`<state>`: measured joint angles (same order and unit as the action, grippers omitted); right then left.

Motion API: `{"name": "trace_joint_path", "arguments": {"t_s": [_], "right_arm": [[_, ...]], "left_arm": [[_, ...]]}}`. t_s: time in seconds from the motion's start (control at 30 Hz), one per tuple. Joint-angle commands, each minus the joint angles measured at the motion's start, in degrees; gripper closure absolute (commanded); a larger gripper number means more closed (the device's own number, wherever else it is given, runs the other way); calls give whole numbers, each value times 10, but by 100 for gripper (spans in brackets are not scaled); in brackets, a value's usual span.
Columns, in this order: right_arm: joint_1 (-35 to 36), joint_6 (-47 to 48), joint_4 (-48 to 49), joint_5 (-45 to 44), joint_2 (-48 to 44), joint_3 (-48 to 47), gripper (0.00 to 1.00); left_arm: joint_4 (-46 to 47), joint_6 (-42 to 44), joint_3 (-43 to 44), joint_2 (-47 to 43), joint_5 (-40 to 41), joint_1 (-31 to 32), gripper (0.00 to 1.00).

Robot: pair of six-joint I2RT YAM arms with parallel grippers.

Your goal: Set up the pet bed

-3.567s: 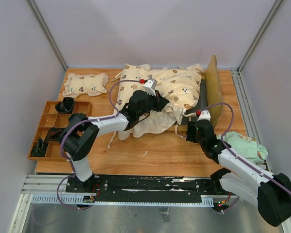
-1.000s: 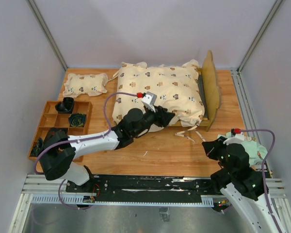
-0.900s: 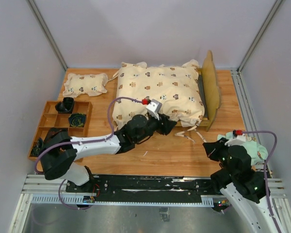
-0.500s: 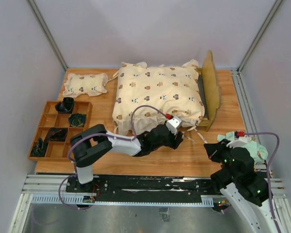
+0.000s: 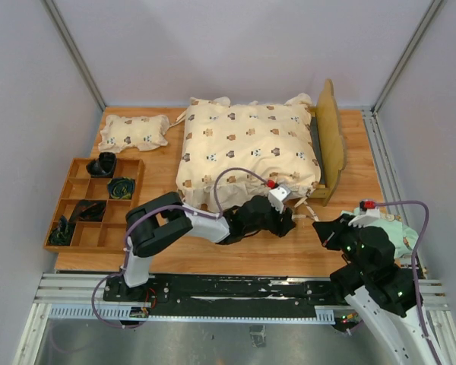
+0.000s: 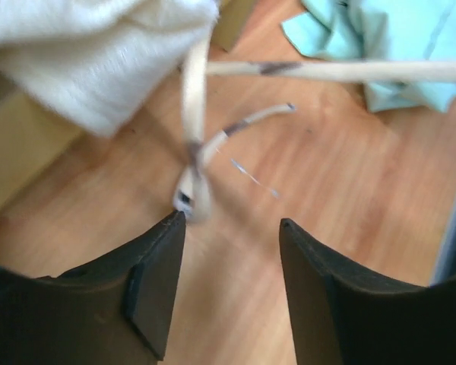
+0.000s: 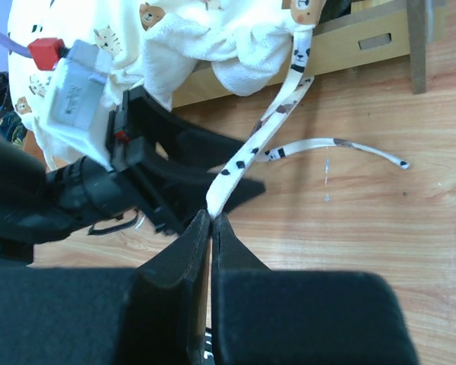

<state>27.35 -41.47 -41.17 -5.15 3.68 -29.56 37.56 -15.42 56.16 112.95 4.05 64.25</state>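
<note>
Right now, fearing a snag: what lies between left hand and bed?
Between left hand and bed, only a loose tie strap and one held taut by the right gripper, over bare table; left wrist view shows it.

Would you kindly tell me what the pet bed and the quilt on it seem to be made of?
Pet bed: probably light wood, matte, pale tan with a cut slot. Quilt: soft fabric, likely cotton, cream bear print, creased and drooping at edges.
</note>
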Motion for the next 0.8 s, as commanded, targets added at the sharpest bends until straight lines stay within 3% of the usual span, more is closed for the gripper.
{"name": "trace_joint_path", "arguments": {"t_s": [0.0, 0.13, 0.23, 0.33, 0.5, 0.77], "right_arm": [[1, 27, 33, 19, 23, 13, 100], [1, 27, 88, 57, 54, 52, 100], [1, 27, 101, 76, 97, 46, 100], [1, 35, 98, 85, 132, 20, 100], [1, 33, 100, 90, 148, -1, 100], [1, 10, 99, 97, 139, -2, 100]], "left_arm": [[51, -108, -81, -97, -63, 0, 36], [57, -66, -157, -202, -53, 1, 39], [99, 102, -195, -233, -107, 2, 41], [109, 246, -198, -239, -124, 2, 36], [112, 401, -169, -207, -183, 2, 35], [162, 457, -109, -133, -194, 2, 35]]}}
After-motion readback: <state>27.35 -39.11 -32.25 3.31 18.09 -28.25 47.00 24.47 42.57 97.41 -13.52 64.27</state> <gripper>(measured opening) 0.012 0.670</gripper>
